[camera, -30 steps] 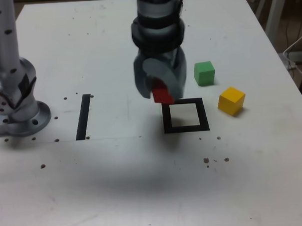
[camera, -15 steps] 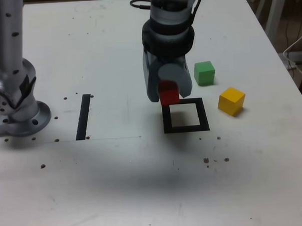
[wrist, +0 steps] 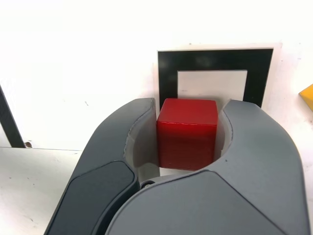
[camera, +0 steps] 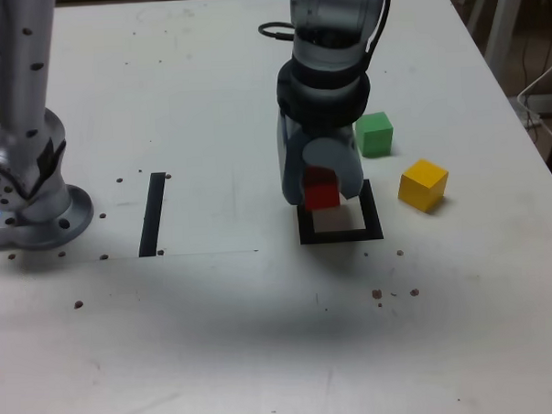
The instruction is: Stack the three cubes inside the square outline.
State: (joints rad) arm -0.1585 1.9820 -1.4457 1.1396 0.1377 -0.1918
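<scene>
Near the upper centre of the exterior view, the smooth grey two-fingered tool (camera: pixel 320 182) is clamped on a small glossy red cube (wrist: pixel 187 133), with one curved finger against each of two opposite sides. In the wrist view the red cube sits between the rounded inner faces of the fingers, its top face and one side showing. Just beside and behind it in that view lies the flat black square outline with a white centre (camera: pixel 371 209); in the exterior view the tool and the red cube overlap the outline's upper left part, and its right and lower bars show plainly. To the upper right of the outline in the exterior view, near the arm, a small solid green cube (camera: pixel 375 135) rests on the white, dark-flecked surface (camera: pixel 218 338). Lower and farther right, a small solid yellow cube (camera: pixel 423 185) rests on the same surface, turned with a corner toward the camera, near the outline and apart from the green cube. Well to the left of the outline lies a straight, narrow black strip (camera: pixel 153 214), and beyond it, at the left edge, stands the round silver-grey arm base (camera: pixel 46 222).
</scene>
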